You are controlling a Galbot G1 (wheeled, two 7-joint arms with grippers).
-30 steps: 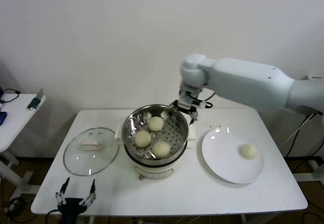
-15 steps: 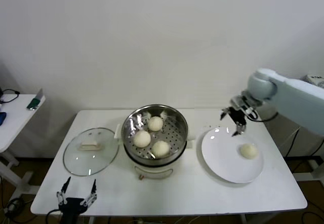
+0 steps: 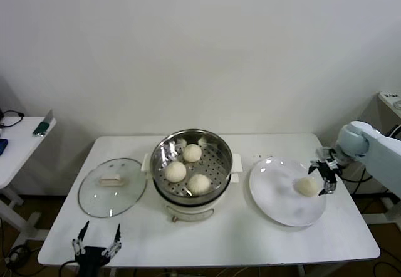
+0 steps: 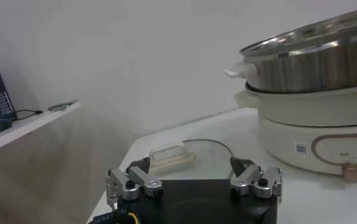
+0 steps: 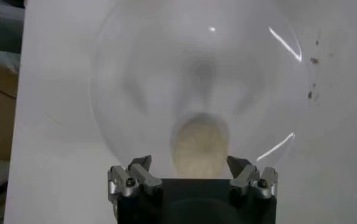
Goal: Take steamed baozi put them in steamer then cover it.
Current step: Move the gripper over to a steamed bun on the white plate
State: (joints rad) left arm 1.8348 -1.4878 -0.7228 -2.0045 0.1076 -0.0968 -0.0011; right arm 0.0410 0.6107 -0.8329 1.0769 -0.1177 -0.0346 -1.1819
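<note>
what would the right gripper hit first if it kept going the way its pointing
Most likely the last baozi on the plate: it sits just ahead of the right gripper, centred between its open jaws.

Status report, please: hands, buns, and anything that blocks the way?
Right hand open beside last baozi on plate. Left hand open, parked at table's near edge. Three buns in steamer; lid off. Nothing blocking.

Round steel steamer (image 3: 192, 164) sitting mid-table, holding three domed dough buns (image 3: 188, 168) — clear glass lid (image 3: 113, 186) lying left, flat round plate (image 3: 279, 198) right, carrying fourth bun (image 3: 306, 186).
</note>
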